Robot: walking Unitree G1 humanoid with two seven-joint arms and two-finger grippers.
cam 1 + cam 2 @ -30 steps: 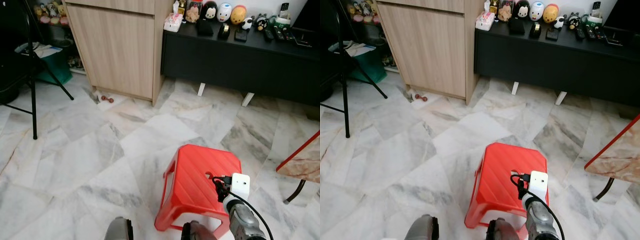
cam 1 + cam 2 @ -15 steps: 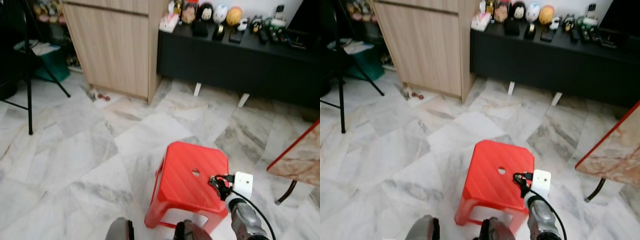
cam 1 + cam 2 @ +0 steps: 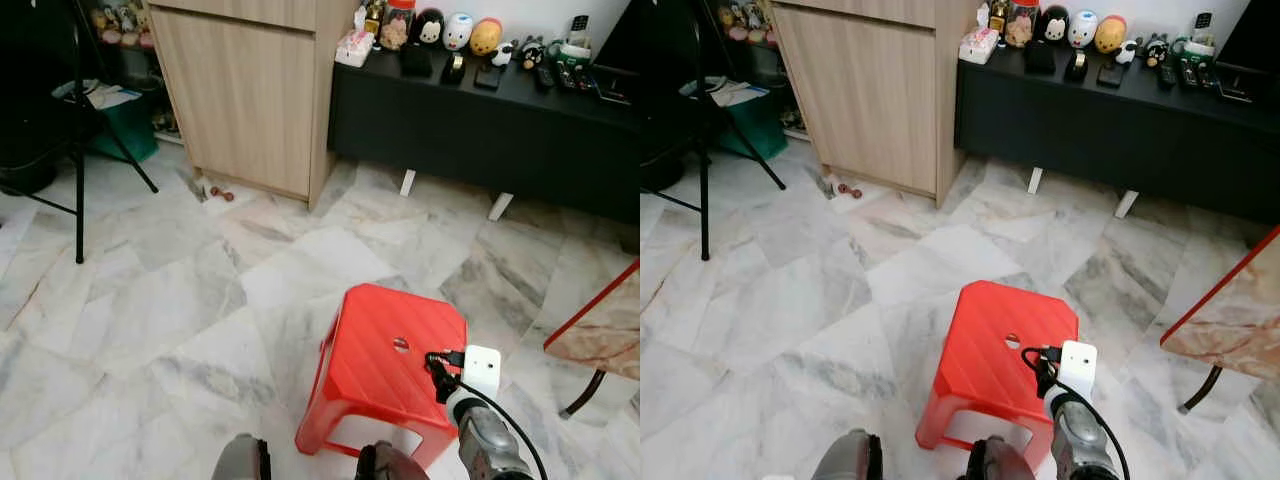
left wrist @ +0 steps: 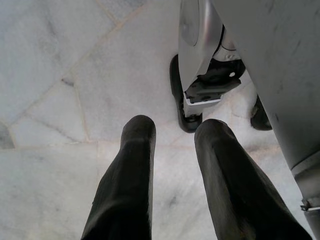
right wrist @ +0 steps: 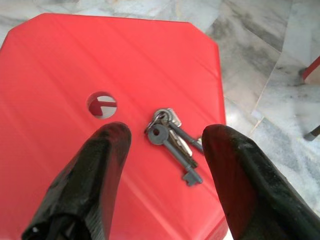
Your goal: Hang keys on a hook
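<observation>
A: Where are the keys (image 5: 172, 137) sitting?

B: They are lying flat on top of the red stool (image 3: 375, 350), a small bunch on a ring, just beside the round hole (image 5: 102, 105) in its seat, towards the stool's right-hand edge.

A: And what is the right gripper (image 5: 165, 145) doing?

B: It is hovering above the stool with its two black fingers (image 5: 100, 165) spread wide. The keys are showing in the gap between them, and the fingers are not touching the keys.

A: What about the left gripper (image 4: 172, 132)?

B: It is hanging low beside the robot's leg, pointing down at the marble floor (image 3: 150, 300), with its fingers standing a little apart and gripping nothing.

A: Is anything holding things nearby?

B: A green bin (image 3: 115, 125) is standing at the far left with papers lying on top. A black low cabinet (image 3: 480, 130) is carrying a row of small figurines, a tissue box and remotes. A wooden cupboard (image 3: 250, 95) is standing next to it.
</observation>
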